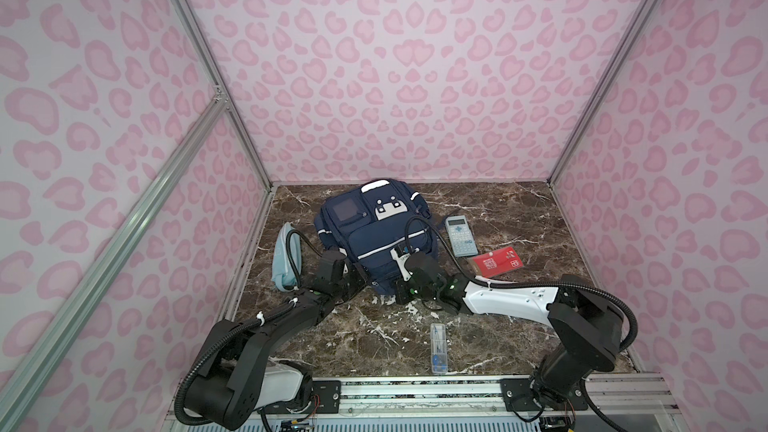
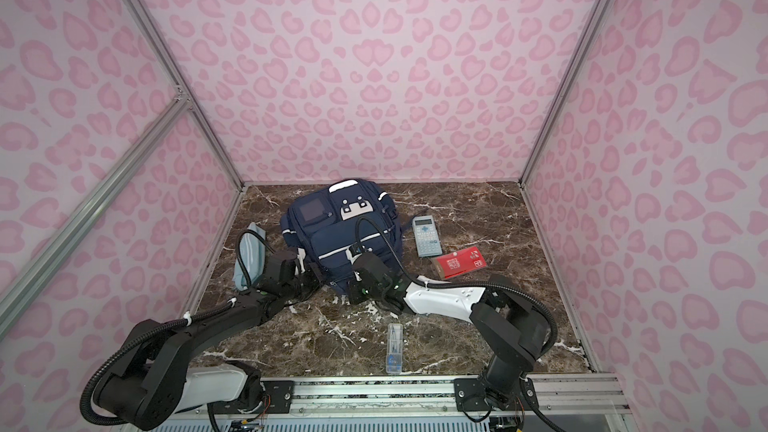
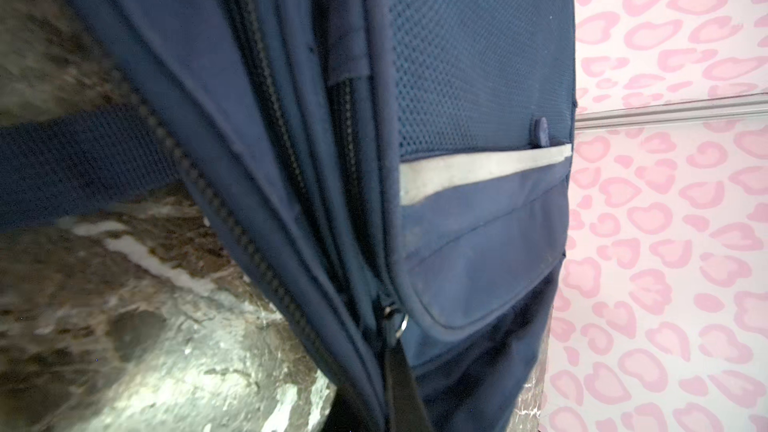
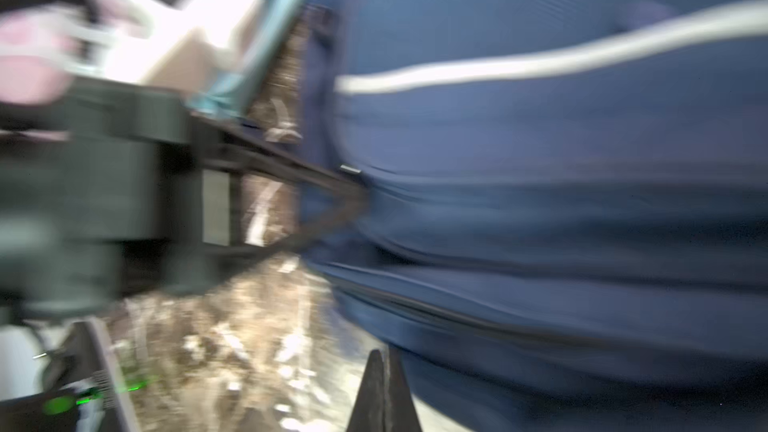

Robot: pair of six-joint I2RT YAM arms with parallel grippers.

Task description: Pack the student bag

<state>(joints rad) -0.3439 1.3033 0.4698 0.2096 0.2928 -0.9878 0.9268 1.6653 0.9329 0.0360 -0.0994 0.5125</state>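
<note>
Bag's navy fabric edge, at its front-left corner, pinched by left gripper [image 1: 360,277] fingers; right gripper [image 4: 380,367] fingers pressed together, apparently empty, beside large navy-blue fabric student bag [image 1: 374,234] at brown marble surface's [image 1: 519,218] 12 o'clock: soft, slumping, likely light, so hold pulls or webbing straps [image 3: 83,160].

No text could be read. The red packet [image 1: 496,261] bore a white code square and a logo mark, the calculator [image 1: 460,236] printed keys, all too small.
</note>
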